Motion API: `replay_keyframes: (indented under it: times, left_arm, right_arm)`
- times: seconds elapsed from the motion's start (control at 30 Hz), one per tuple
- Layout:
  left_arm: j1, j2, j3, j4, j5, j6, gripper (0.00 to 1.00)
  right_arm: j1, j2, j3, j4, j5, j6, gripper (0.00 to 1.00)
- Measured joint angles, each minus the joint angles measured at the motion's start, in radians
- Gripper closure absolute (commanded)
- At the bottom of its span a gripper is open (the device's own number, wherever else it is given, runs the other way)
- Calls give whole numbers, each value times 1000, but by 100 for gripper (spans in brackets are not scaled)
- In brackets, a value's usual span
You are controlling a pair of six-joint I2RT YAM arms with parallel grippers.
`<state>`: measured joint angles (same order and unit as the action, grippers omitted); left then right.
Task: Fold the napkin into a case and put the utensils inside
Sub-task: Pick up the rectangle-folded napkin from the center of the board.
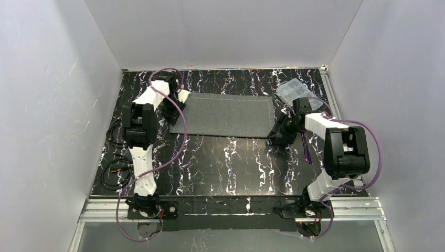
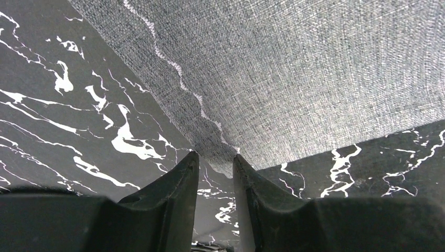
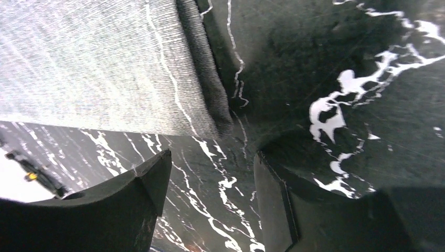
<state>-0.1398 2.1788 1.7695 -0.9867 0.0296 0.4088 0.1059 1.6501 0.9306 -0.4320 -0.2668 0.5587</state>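
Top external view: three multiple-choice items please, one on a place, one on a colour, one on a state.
1. The clear box sits: A) by the napkin's far right corner; B) at the near left edge; C) on the napkin.
2. The napkin's stitched line is: A) red; B) whitish; C) yellow.
3. The right tool is: A) shut on the napkin; B) holding a spoon; C) open, nothing between its jaws.
Key: A, the box lies just beyond that corner; B, pale stitching runs along the grey edge; C, bare table shows between the parted jaws.
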Motion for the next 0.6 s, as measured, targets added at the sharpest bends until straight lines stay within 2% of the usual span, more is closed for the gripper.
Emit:
replay_keyframes:
  times: [0.3,0.47,0.6]
  left_arm:
    - [-10,6,-44,44,-12,14,74]
    - [-19,6,-48,54,-15,19,75]
    - [-22,6,-50,61,-15,22,75]
  right_arm:
    - [-1,-6,-61,166,-55,112,41]
    - [-1,-6,-84,225,-40,167,53]
    - [-1,-18,-110,257,-2,208,67]
